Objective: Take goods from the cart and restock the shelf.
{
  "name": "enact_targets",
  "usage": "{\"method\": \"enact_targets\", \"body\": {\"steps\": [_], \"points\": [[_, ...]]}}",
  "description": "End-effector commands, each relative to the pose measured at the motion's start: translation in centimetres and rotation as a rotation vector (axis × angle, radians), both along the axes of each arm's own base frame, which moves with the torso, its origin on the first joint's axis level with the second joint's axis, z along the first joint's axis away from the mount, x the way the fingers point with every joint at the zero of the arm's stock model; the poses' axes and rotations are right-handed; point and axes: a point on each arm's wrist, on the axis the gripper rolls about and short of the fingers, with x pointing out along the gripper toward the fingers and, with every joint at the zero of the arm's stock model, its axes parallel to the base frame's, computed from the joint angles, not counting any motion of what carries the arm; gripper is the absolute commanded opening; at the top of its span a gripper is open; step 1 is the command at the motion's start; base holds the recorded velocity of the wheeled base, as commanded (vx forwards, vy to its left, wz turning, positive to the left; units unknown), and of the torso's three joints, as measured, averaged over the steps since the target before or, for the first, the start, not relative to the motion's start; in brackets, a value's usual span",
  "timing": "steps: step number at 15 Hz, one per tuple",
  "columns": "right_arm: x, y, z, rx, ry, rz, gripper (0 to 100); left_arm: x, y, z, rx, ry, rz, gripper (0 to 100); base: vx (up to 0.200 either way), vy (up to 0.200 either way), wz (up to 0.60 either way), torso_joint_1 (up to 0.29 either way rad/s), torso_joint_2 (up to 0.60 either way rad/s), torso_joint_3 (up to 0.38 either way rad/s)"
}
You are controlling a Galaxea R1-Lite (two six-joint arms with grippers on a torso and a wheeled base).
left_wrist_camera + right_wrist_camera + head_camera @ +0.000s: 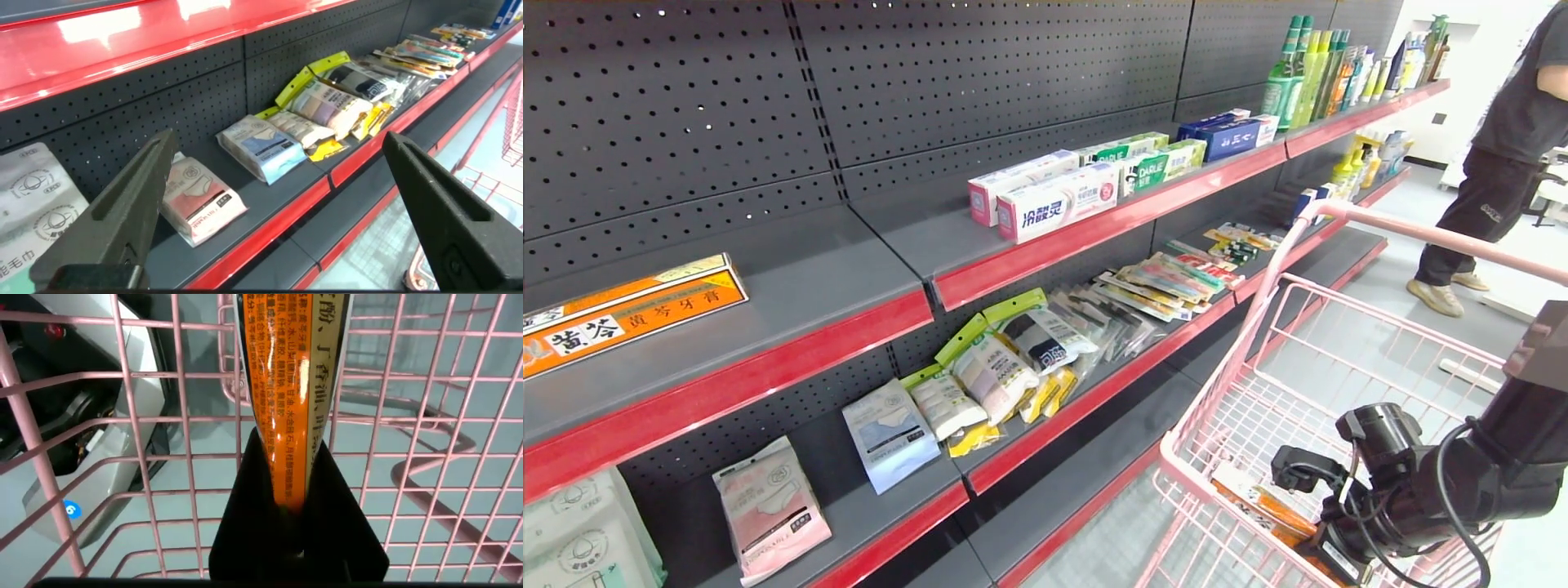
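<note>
One gripper (294,486) tight around orange box (290,367)

Shop aisle: pegboard shelves (866,269) stocked with toothpaste boxes (1058,208), pink cart (1307,384).

Goods, counted
One cart (1437,238); one orange box (629,314) at the top shelf's (792,269) left end, a second orange box (286,400) in the cart; two white boxes (1058,211) further along that shelf.
</note>
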Motion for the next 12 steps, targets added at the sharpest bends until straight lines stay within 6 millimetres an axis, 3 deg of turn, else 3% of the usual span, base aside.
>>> {"method": "enact_targets", "body": {"steps": [1, 7, 11, 12], "points": [[0.0, 0.0, 2.1, 0.013, -0.07, -0.031, 0, 0.0, 0.0, 0.0, 0.0, 0.001, 0.0, 100, 0.0, 0.0, 0.0, 0.0, 0.0, 0.0], [-1.8, 0.2, 9.3, 0.154, -0.278, -0.312, 0, 0.0, 0.0, 0.0, 0.0, 0.001, 0.0, 100, 0.0, 0.0, 0.0, 0.0, 0.0, 0.0], [-5.3, 0.9, 15.2, 0.352, -0.473, -0.564, 0, 0.0, 0.0, 0.0, 0.0, 0.001, -0.001, 100, 0.0, 0.0, 0.0, 0.0, 0.0, 0.0], [-6.2, 0.9, 15.7, 0.337, -0.513, -0.619, 0, 0.0, 0.0, 0.0, 0.0, 0.001, -0.001, 100, 0.0, 0.0, 0.0, 0.0, 0.0, 0.0]]}}
